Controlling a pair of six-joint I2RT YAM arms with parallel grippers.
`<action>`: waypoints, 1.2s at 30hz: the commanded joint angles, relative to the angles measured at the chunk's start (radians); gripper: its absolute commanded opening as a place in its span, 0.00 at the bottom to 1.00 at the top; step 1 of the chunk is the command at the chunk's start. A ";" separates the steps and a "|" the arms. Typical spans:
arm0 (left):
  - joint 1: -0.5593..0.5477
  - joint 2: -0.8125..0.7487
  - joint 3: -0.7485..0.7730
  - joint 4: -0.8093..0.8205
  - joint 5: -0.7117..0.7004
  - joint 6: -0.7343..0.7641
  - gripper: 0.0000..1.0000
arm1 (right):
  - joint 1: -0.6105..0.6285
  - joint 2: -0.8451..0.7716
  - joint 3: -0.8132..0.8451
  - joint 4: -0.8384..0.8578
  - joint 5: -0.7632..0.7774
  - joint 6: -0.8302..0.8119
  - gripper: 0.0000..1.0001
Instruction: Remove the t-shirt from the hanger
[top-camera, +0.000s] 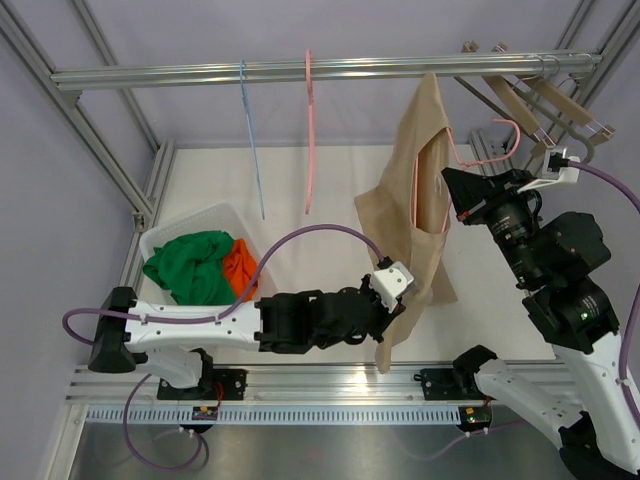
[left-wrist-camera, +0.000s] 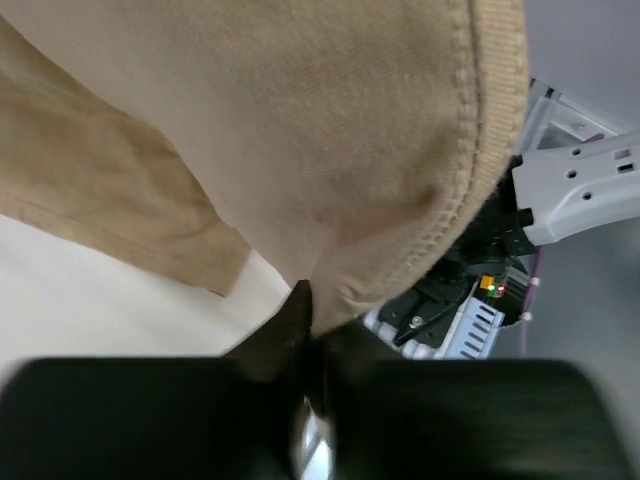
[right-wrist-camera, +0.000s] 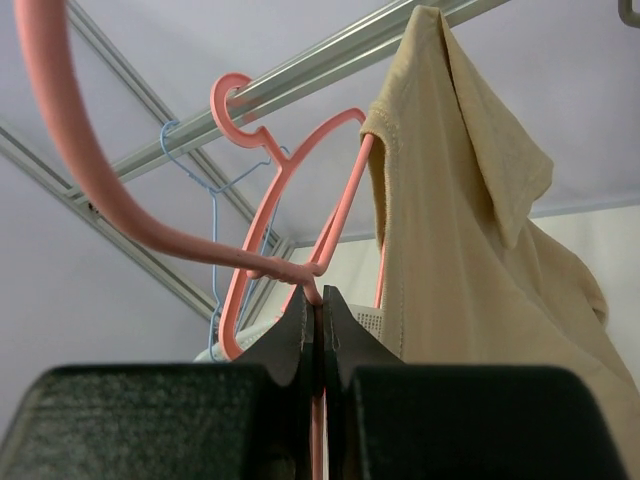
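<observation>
The tan t-shirt (top-camera: 412, 205) hangs at centre right, its top reaching up to the rail (top-camera: 300, 72). A pink hanger (top-camera: 478, 158) runs inside it, with its hook off the rail, right of the shirt. My right gripper (top-camera: 447, 215) is shut on this hanger's thin stem (right-wrist-camera: 322, 285), with the shirt (right-wrist-camera: 470, 220) just to its left. My left gripper (top-camera: 388, 325) is shut on the shirt's lower hem; in the left wrist view the gripper (left-wrist-camera: 310, 300) pinches a fold of tan cloth (left-wrist-camera: 300, 130).
A second pink hanger (top-camera: 309, 130) and a blue hanger (top-camera: 250, 140) hang on the rail to the left. Wooden hangers (top-camera: 540, 100) hang at the upper right. A white bin (top-camera: 160, 235) at the left holds green and orange clothes.
</observation>
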 joint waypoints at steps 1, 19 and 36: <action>-0.014 -0.025 0.037 0.097 -0.056 -0.003 0.00 | 0.010 -0.011 0.046 0.054 -0.017 0.002 0.00; -0.163 -0.140 -0.365 0.101 0.036 -0.201 0.00 | -0.025 0.392 0.314 0.377 0.101 -0.021 0.00; -0.256 -0.057 -0.236 0.012 -0.024 -0.136 0.00 | -0.136 0.220 0.067 0.388 -0.141 0.188 0.00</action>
